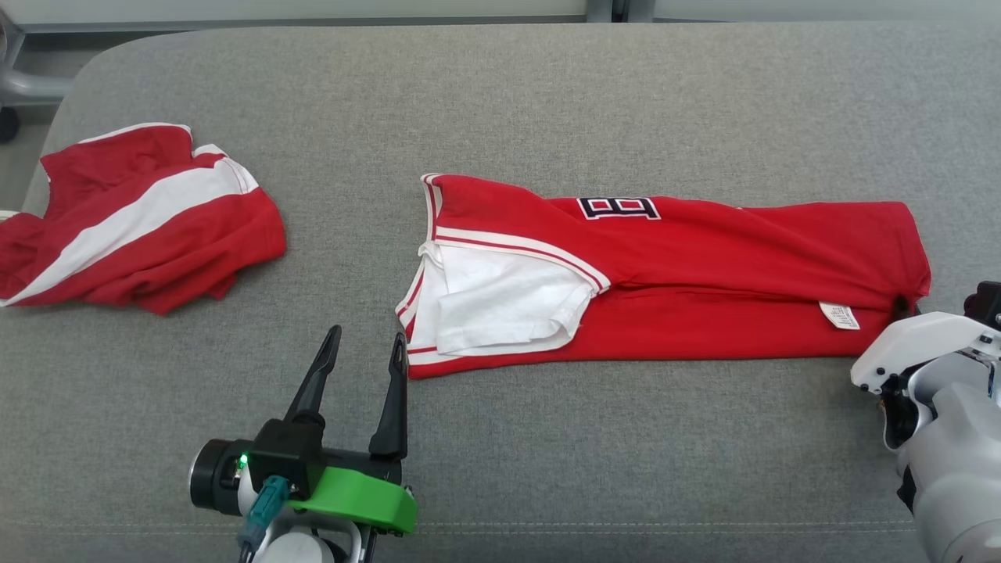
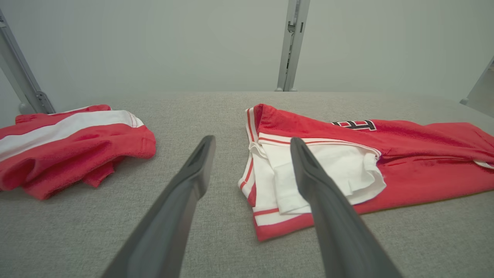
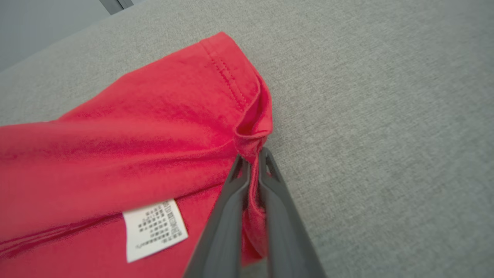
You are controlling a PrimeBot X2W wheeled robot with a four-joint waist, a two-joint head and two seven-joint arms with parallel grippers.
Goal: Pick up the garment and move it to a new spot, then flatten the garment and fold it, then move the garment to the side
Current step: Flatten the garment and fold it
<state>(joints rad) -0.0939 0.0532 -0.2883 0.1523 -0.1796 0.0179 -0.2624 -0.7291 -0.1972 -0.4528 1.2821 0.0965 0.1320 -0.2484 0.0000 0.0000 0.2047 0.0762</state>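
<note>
The garment (image 1: 704, 266), a red shirt with white trim and a dark number patch, lies folded lengthwise across the middle of the grey cushion (image 1: 547, 102). Its white inner sleeve (image 2: 332, 170) shows at the left end, and a white care label (image 3: 154, 229) shows near the right end. My right gripper (image 3: 252, 158) is shut on a pinch of red fabric at the garment's right hem corner, seen in the head view at the far right (image 1: 899, 303). My left gripper (image 1: 366, 348) stands open just in front of the garment's left end, touching nothing; its fingers (image 2: 193, 173) frame mostly bare cushion.
A second red and white garment (image 1: 133, 219) lies crumpled at the cushion's far left. Bare grey cushion stretches behind and in front of the shirt. Grey metal posts (image 2: 291, 46) and a pale wall stand behind the cushion.
</note>
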